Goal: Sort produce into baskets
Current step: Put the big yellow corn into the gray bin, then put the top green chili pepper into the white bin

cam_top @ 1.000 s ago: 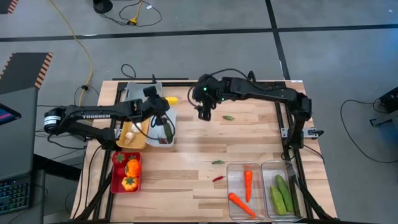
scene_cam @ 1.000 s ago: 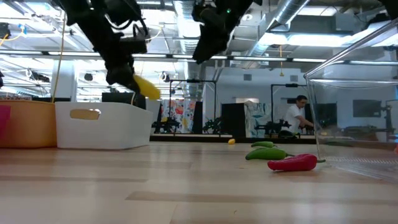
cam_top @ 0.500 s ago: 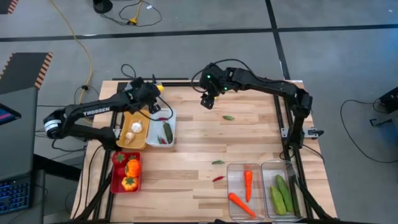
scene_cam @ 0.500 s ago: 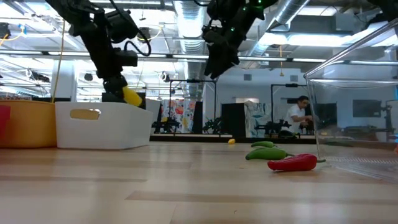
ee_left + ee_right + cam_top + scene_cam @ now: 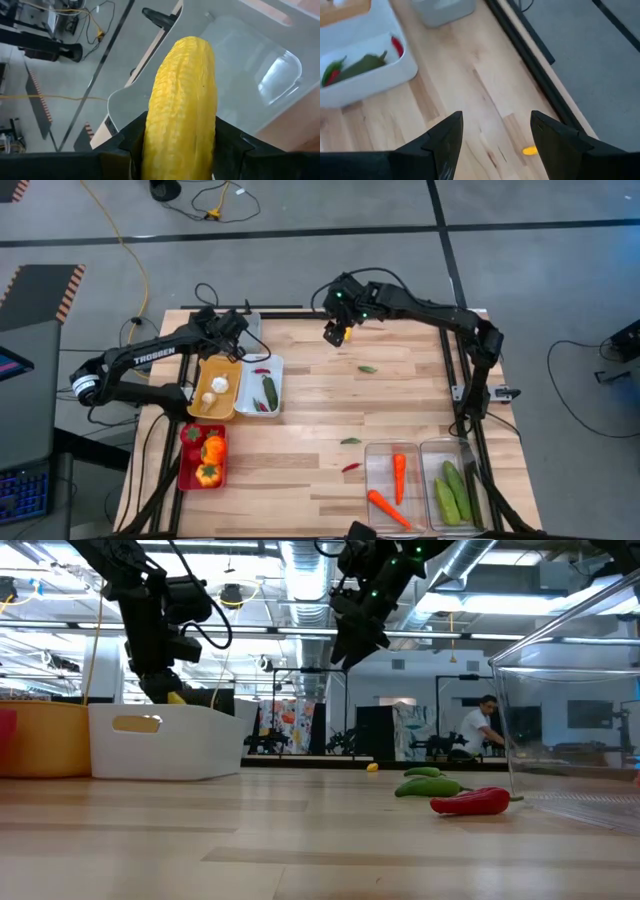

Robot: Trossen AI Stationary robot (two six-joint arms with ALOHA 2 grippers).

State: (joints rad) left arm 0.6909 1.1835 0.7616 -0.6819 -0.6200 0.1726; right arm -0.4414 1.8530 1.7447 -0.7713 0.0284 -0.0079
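We are holding a yellow corn cob (image 5: 182, 105) tight in our left pincer (image 5: 232, 326). The pincer is hanging over the grey bin (image 5: 250, 65) at the far left corner of the desk (image 5: 330, 405).

Our right pincer (image 5: 336, 333) is up in the air near the far edge of the desk, about the middle. Its two fingers (image 5: 442, 142) are spread apart and holding nothing. A small yellow piece (image 5: 530, 150) is lying on the desk under it.

Next to the grey bin, the yellow bin (image 5: 203, 375) is holding white garlic (image 5: 219, 384). The white bin (image 5: 273, 363) beside it is holding a big green chili (image 5: 269, 392) and red chilies (image 5: 261, 370). The red bin (image 5: 186, 470), near the left corner close to us, is holding peppers (image 5: 211, 450).

Two clear bins are sitting at the near right corner. One clear bin (image 5: 380, 450) has orange carrots (image 5: 399, 473). The other clear bin (image 5: 432, 448) has cucumbers (image 5: 452, 491).

A green chili (image 5: 368, 368), another green chili (image 5: 350, 441) and a red chili (image 5: 351, 467) are lying loose on the desk.
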